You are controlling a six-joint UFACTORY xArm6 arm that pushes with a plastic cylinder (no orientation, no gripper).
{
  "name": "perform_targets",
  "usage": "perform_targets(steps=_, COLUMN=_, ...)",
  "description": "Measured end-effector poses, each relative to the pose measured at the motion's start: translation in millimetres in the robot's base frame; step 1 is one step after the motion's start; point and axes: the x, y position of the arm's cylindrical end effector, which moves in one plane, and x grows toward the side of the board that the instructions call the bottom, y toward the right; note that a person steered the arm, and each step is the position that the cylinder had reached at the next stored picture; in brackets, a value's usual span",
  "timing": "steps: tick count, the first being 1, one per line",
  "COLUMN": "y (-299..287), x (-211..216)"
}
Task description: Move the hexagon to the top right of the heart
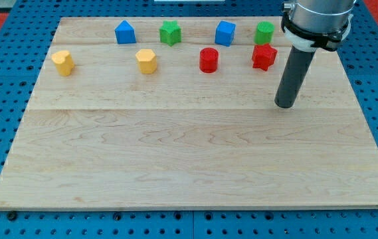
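My tip [285, 105] sits on bare board, touching nothing, below the red star [264, 56] at the view's right. Yellow hexagon [147, 61] is upper-middle, well apart from it; yellow heart [62, 62] sits far left. A long approach is needed first.

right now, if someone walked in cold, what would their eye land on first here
First the thick dark rod at the view's right, my tip resting on the wooden board below the red star. Then the coloured blocks strung along the view's top, from the yellow heart at left to the green block.
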Motion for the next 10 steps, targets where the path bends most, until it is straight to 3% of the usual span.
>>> perform_targets(steps=8, y=44, x=1)
perform_targets(steps=10, y=104, x=3)
